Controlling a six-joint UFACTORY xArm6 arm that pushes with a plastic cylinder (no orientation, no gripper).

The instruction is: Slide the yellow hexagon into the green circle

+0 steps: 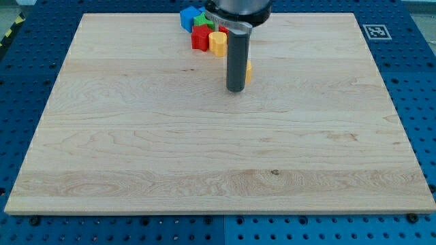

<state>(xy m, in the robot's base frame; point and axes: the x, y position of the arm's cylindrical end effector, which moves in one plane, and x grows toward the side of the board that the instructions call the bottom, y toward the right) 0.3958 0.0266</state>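
My tip (pixel 236 89) rests on the wooden board (pixel 204 150) near the view's top centre. A yellow block (pixel 248 70) shows only as a sliver right behind the rod, touching or almost touching it; its shape cannot be made out. Up and to the left sits a tight cluster: a yellow block (pixel 217 42), a red block (pixel 199 38), a green block (pixel 204 21) partly hidden by the arm, and a blue block (pixel 189 18). The green block's shape is unclear.
The arm's body (pixel 238 10) hangs over the board's top edge and hides part of the cluster. A blue perforated table (pixel 422 82) surrounds the board. A fiducial marker (pixel 375 31) sits past the top right corner.
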